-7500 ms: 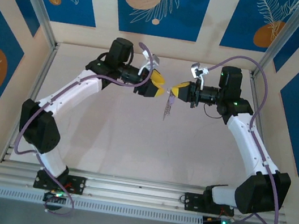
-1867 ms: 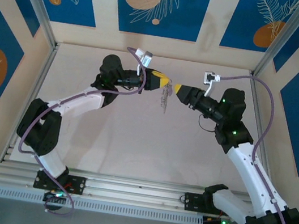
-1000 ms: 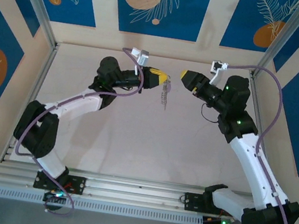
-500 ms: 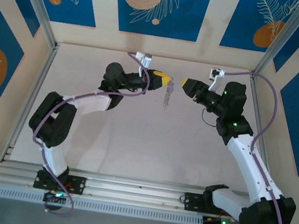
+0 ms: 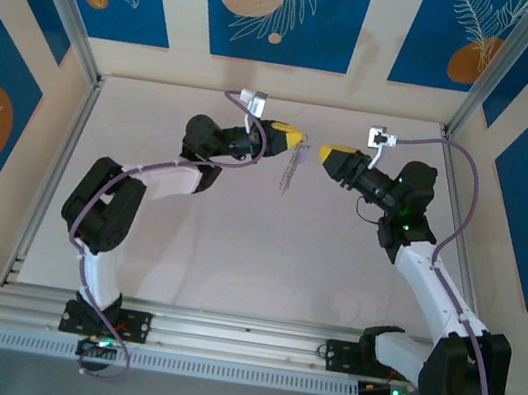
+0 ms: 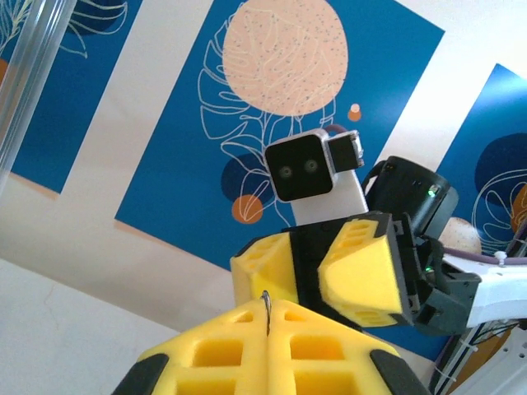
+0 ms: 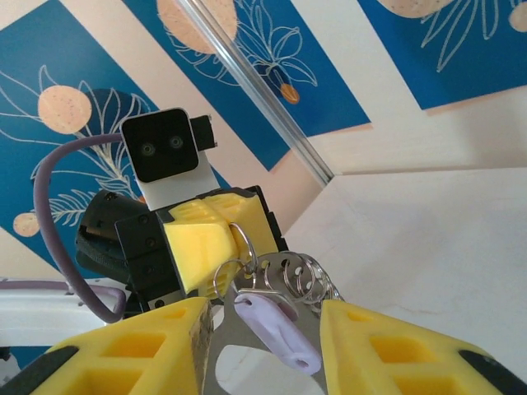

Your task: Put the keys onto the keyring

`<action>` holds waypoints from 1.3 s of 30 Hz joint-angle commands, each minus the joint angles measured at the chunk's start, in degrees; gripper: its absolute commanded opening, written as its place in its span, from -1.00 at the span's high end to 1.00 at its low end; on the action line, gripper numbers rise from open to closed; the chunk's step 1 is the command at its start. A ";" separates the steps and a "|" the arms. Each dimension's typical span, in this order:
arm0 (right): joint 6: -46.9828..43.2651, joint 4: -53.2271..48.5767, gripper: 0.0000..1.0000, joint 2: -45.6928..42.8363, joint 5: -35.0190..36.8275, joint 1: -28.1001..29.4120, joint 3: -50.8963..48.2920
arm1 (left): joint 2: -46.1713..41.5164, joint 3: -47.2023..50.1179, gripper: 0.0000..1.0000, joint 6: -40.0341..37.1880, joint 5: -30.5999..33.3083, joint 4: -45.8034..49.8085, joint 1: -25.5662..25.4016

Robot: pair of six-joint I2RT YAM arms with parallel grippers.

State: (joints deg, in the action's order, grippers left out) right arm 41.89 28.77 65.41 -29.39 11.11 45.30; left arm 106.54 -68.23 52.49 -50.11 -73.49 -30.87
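Note:
My left gripper (image 5: 294,138) is shut on the thin metal keyring (image 7: 246,239), held in the air over the far middle of the table. In the left wrist view the ring's edge (image 6: 266,306) pokes out between the closed yellow fingers of the left gripper (image 6: 268,311). A chain of small silver rings (image 7: 306,276) hangs from the ring, and the bunch (image 5: 291,170) dangles below the fingers. The lilac-headed key (image 7: 277,329) hangs at the front of the bunch. My right gripper (image 7: 263,317) faces it, open, a finger on each side of the lilac head, touching neither. The right gripper (image 5: 324,153) sits just right of the bunch.
The pale table (image 5: 264,258) is walled by blue-and-cream patterned panels (image 5: 276,7) with aluminium posts (image 5: 67,12) at the corners. Both arm bases stand on the rail (image 5: 240,341) at the near edge.
The right gripper has dropped and come in toward the hanging bunch, and its jaws have widened. The left arm's elbow has swung inward while its gripper kept the ring almost in place.

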 commanded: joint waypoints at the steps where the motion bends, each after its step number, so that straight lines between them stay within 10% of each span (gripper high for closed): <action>1: 2.45 7.15 0.20 2.12 -2.67 -0.30 0.39 | 0.78 -2.33 1.00 1.25 -1.05 -4.55 -0.50; 17: 4.25 11.57 0.27 5.86 -3.35 2.53 3.02 | -0.11 -2.81 1.00 0.54 -1.57 -3.19 -1.88; 39: 2.65 9.51 1.00 7.10 -5.71 2.49 4.40 | -4.62 -1.10 1.00 -4.36 -1.05 2.63 -2.68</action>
State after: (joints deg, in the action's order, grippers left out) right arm 45.82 39.27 72.36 -33.78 14.02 46.96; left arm 106.15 -68.95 51.94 -50.50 -71.57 -32.53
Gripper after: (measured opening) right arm 0.064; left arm 0.049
